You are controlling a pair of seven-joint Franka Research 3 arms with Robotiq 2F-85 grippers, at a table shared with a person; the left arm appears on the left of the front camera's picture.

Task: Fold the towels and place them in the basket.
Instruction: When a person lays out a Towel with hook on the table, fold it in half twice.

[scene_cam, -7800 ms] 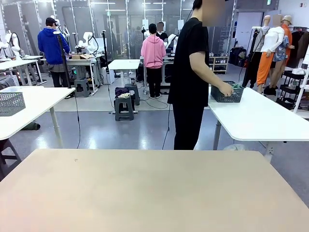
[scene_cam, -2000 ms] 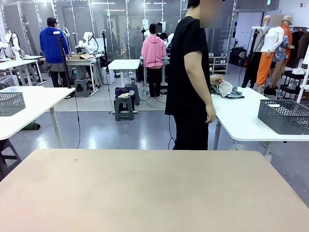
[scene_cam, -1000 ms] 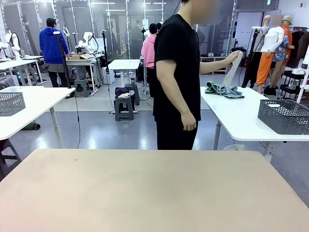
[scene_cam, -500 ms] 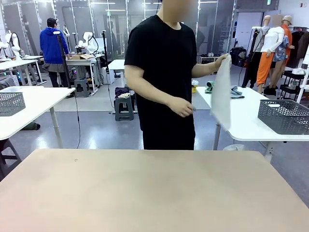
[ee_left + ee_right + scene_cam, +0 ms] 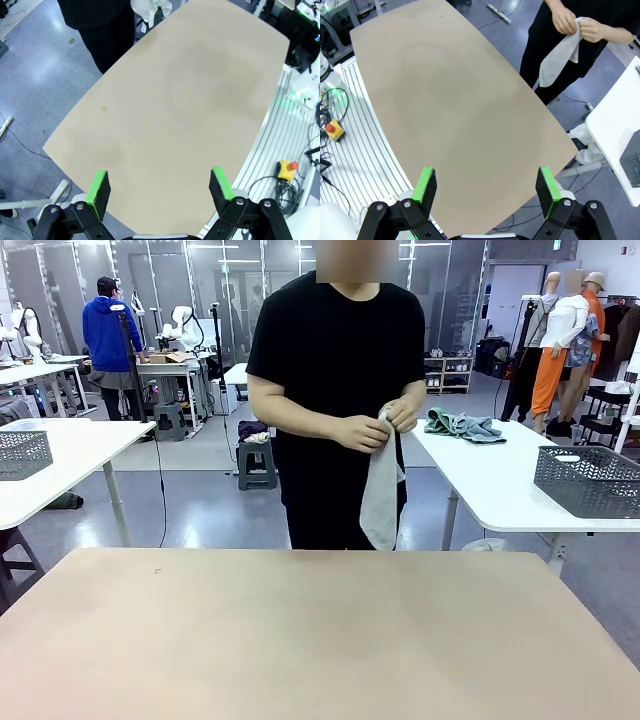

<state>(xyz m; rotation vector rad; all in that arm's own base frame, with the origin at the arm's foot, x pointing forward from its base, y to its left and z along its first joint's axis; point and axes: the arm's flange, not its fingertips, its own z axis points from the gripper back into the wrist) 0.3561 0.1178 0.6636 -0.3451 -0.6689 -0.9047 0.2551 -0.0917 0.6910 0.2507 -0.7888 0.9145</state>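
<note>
A person in a black T-shirt stands at the far edge of the beige table [image 5: 300, 630] and holds a pale off-white towel [image 5: 381, 495] in both hands; it hangs down in front of the body. The same towel [image 5: 555, 60] shows in the right wrist view and the towel [image 5: 150, 7] at the top of the left wrist view. More towels [image 5: 462, 425] lie in a heap on the white table behind. The dark grey basket [image 5: 588, 480] stands on that white table at the right. My left gripper [image 5: 159, 187] and right gripper [image 5: 483, 190] hang open high above the beige table.
A white side table [image 5: 520, 485] stands behind the person at the right. Another white table with a grey basket [image 5: 22, 453] is at the left. The beige tabletop [image 5: 450, 110] is bare. Other people stand far back in the room.
The person has turned from the white table to face my table, bringing the pale towel in front of the body and taking it in both hands. My grippers have not moved.
</note>
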